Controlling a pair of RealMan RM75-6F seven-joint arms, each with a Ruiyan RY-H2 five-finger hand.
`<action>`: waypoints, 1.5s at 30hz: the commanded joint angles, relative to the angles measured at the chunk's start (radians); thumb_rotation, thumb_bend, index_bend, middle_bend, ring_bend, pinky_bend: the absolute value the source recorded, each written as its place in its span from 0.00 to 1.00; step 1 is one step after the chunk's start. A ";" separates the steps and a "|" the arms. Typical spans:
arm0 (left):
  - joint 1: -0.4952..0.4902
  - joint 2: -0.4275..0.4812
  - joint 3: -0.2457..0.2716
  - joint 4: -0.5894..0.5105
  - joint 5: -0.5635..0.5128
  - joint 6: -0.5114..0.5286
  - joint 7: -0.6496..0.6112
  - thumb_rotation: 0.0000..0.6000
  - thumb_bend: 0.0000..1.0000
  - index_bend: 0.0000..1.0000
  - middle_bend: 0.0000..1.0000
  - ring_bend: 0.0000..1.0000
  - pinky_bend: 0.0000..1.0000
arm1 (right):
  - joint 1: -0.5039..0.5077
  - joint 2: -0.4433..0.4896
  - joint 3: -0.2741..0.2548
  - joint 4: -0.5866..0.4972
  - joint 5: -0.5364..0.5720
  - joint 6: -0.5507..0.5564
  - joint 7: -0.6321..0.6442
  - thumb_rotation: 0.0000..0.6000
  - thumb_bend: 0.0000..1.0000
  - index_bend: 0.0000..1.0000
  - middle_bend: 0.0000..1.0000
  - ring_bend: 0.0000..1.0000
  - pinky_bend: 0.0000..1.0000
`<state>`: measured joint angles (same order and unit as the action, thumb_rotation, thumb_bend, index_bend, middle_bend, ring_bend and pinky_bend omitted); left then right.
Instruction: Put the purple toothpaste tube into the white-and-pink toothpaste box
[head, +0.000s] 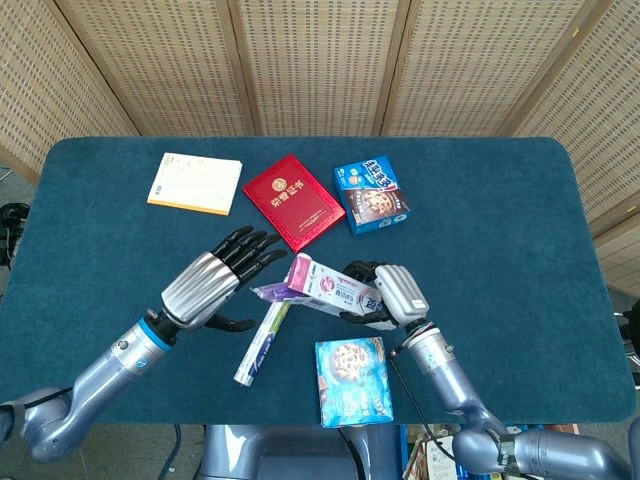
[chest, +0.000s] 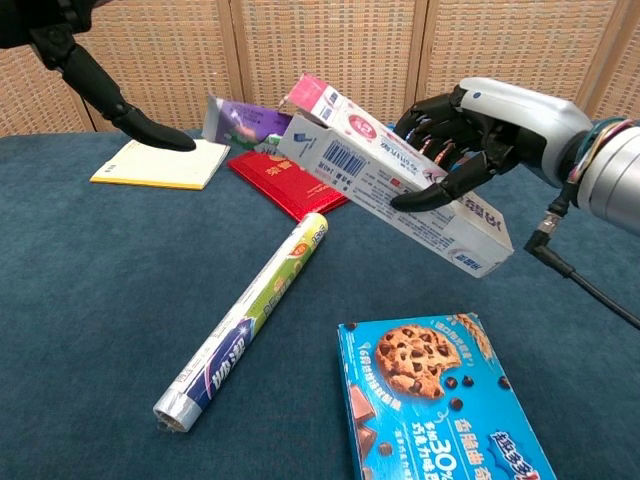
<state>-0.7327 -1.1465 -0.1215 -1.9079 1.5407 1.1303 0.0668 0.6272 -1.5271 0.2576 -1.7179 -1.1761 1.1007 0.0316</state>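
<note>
My right hand (head: 392, 291) (chest: 470, 125) grips the white-and-pink toothpaste box (head: 335, 286) (chest: 390, 185), held above the table with its open end tilted up to the left. The purple toothpaste tube (head: 268, 293) (chest: 240, 122) sticks part way out of that open end, its flat tail showing. My left hand (head: 212, 277) hangs to the left of the tube with fingers spread and nothing in it; only the thumb and part of the hand show in the chest view.
A rolled tube of film (head: 262, 339) (chest: 245, 318) lies under the box. A blue cookie box (head: 351, 381) (chest: 440, 395) lies at the front. Further back are a red booklet (head: 293, 199), a yellow notepad (head: 195, 182) and a small blue box (head: 370, 194).
</note>
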 joint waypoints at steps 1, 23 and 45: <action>0.049 0.004 0.032 0.023 0.071 0.075 -0.068 1.00 0.14 0.06 0.00 0.00 0.00 | -0.015 0.022 0.005 0.020 -0.001 0.004 0.028 1.00 0.21 0.67 0.56 0.43 0.40; 0.124 -0.007 0.069 0.116 0.168 0.171 -0.169 1.00 0.14 0.06 0.00 0.00 0.00 | -0.094 0.119 0.028 0.096 -0.022 0.048 0.132 1.00 0.21 0.67 0.56 0.43 0.40; 0.199 0.039 0.122 0.163 0.151 0.168 -0.128 1.00 0.14 0.06 0.00 0.00 0.00 | -0.130 0.121 -0.130 0.174 0.021 0.053 -0.340 1.00 0.21 0.67 0.51 0.43 0.34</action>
<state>-0.5408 -1.1170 -0.0058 -1.7463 1.6973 1.3040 -0.0746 0.5036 -1.4006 0.1344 -1.5509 -1.1610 1.1572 -0.3063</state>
